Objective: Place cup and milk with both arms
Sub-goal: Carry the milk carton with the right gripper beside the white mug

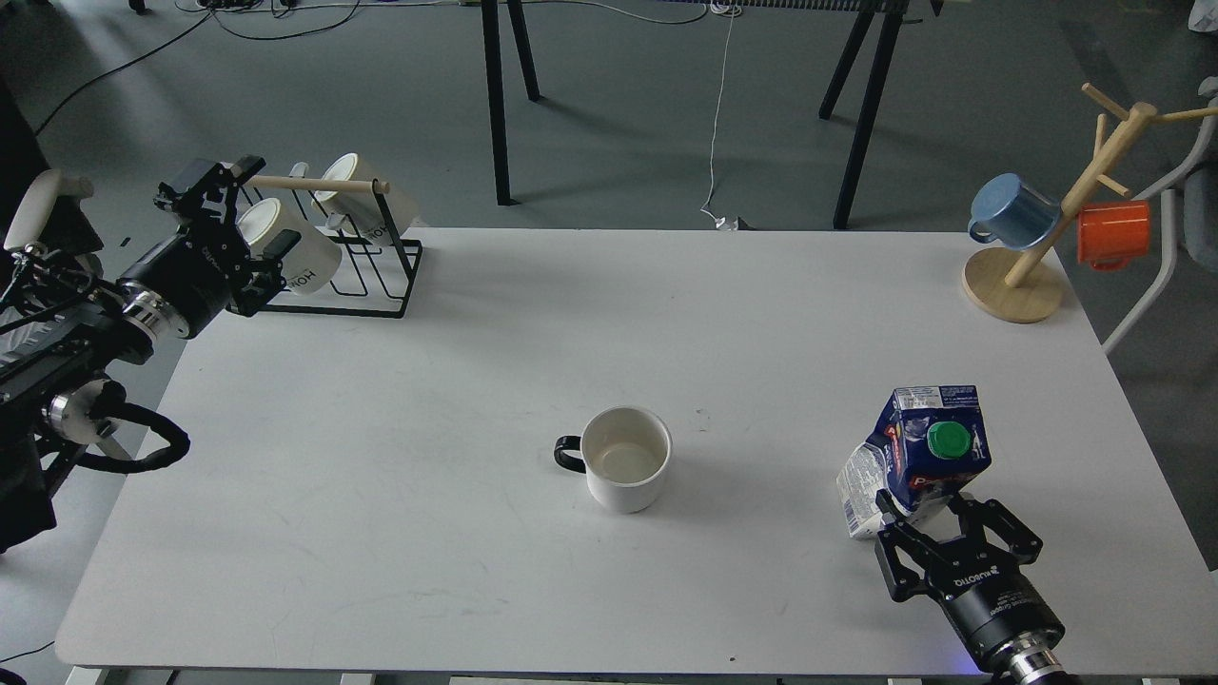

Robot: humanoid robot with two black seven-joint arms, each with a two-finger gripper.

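Milk (915,457) gripped in right jaws, cup (625,459) free, left jaws parted, empty.

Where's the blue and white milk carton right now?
In the head view, the blue and white milk carton sits near the table's right front, between the right gripper's fingers, right of the white mug.

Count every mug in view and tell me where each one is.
5. The white cup stands at table centre; two cream mugs sit in the wire rack far left; a blue mug and an orange mug hang on the wooden tree. None seem hidden.
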